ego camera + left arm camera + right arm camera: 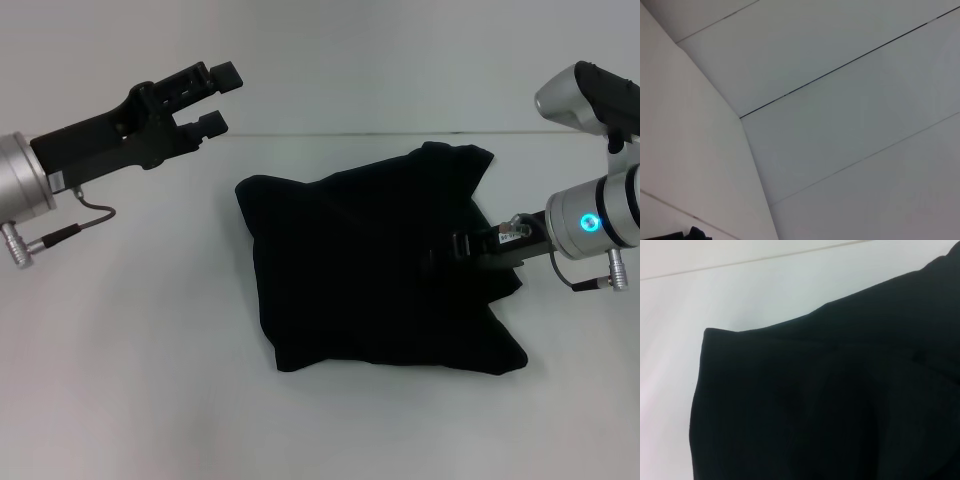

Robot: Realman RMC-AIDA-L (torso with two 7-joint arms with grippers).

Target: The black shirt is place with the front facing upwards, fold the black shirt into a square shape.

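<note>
The shirt [370, 265] lies mid-frame on the white table [130, 350], folded into a rough, tilted square — its longer diagonal runs from the upper left corner down to the lower right. No lettering or label shows. The left gripper [218, 96], upper left, hovers off the cloth, fingers apart and empty. The right gripper [462, 246] sits over the shirt's right edge; its grip cannot be told.

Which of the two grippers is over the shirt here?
The right gripper, low over the black shirt at its right side. The left gripper is raised off to the left, open, away from the cloth.
</note>
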